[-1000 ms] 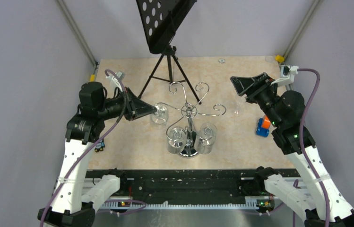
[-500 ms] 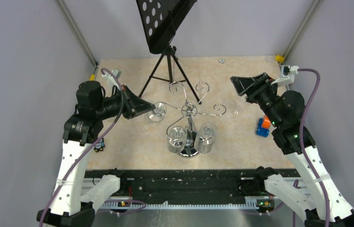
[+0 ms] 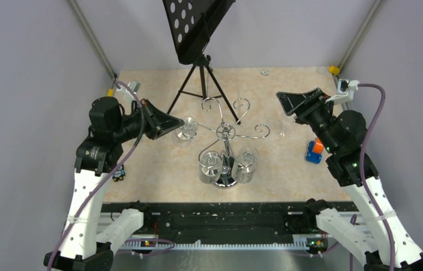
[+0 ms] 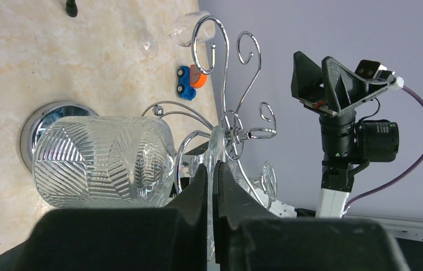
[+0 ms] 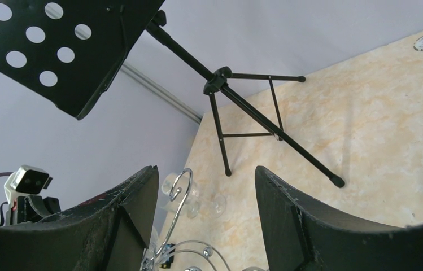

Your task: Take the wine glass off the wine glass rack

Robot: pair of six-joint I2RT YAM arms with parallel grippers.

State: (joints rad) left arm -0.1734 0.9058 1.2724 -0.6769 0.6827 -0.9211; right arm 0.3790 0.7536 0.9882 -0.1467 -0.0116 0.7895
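The chrome wine glass rack stands mid-table on its round mirrored base. Two clear glasses hang from it over the base. My left gripper is shut on a third wine glass at the end of the rack's left arm. I cannot tell whether the glass is off the wire. In the left wrist view the gripper pinches the glass's foot, and the patterned bowl lies to the left. My right gripper is open and empty, right of the rack and raised.
A black tripod music stand stands at the back, its legs near the rack. A clear glass lies on the table right of the rack. An orange and blue toy sits at the right. A small dark object lies at the left edge.
My left gripper has moved slightly up and away from me, carrying the glass. The right arm has barely moved.
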